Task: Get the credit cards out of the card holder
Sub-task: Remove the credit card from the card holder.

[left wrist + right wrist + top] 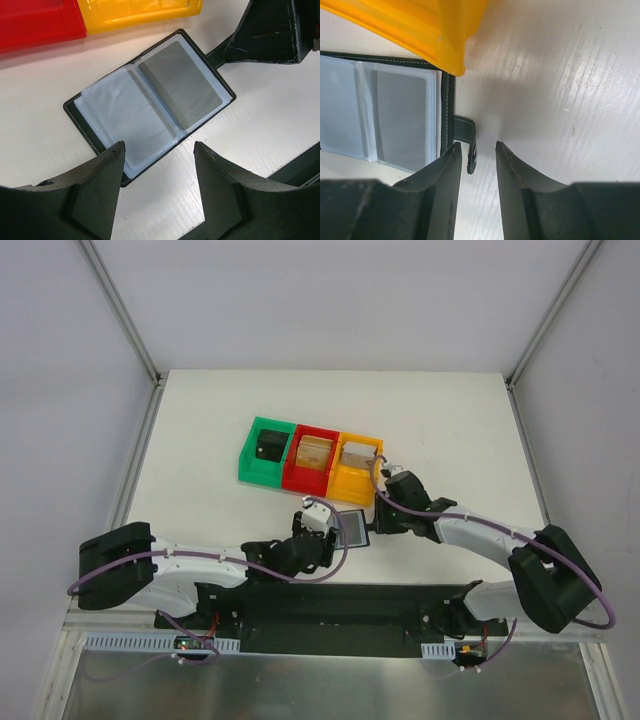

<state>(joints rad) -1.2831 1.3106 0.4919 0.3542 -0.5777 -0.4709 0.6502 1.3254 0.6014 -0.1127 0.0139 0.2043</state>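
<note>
The card holder (pixel 349 528) lies open and flat on the white table, just in front of the yellow bin. Its clear plastic sleeves face up (pixel 135 115). A grey card (pixel 180 82) sits in the right-hand sleeve; the left-hand sleeve looks empty. My left gripper (pixel 159 146) is open, low over the holder's near edge, with nothing between its fingers. My right gripper (pixel 478 145) is open at the holder's right side. The black snap tab (pixel 465 131) hangs between its fingers, close to the left one and apart from the right one.
Three bins stand in a row behind the holder: green (pixel 265 448) with a black block, red (pixel 312 455) and yellow (pixel 358 465) with tan items. The yellow bin's corner (pixel 420 25) overhangs the right wrist view. White walls enclose the table.
</note>
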